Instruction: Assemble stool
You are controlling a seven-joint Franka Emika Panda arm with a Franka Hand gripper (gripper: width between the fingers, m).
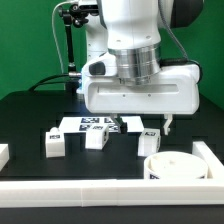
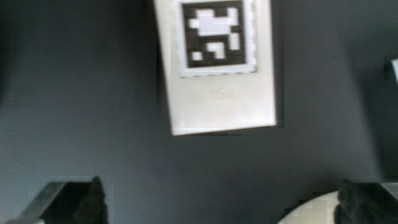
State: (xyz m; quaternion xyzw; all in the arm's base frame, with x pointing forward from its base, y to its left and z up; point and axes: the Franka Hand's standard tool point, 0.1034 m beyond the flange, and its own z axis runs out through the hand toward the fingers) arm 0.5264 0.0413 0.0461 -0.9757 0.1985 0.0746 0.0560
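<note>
Nearest the camera in the ext. view, the long white rail (image 1: pixel 100 196) runs along the front edge of the black table (image 1: pixel 30 112). Just behind it, toward the ext. view's right, the round seat (image 1: pixel 172 166) lies flat on the table, well apart from the claw.

Next back is a loose row of legs, each w/ a black-and-white tag. The left leg (image 1: pixel 55 143) is toward the ext. view's left, and the middle leg (image 1: pixel 97 139) is near it. The right leg (image 1: pixel 148 136) lies under the front of the gripper body.

The gripper (image 1: pixel 143 126) hangs low over the table above that right end of the row, w/ its jaws spread wide and nothing btwn them. In the wrist view the gripper (image 2: pixel 217 205) shows as two dark fingers (image 2: pixel 71 202) set far apart over bare table. One flat leg (image 2: pixel 222 75) lies ahead of them, tag facing up, touching neither finger (which of the row it is cannot be told for sure). A pale curved edge near one finger is too cropped to name.

Behind the legs, the marker board (image 1: pixel 92 122) lies flat, partly hidden by them. Above it rises the white arm (image 1: pixel 135 30). A dark stand (image 1: pixel 70 45) is farthest back, at the ext. view's left.
</note>
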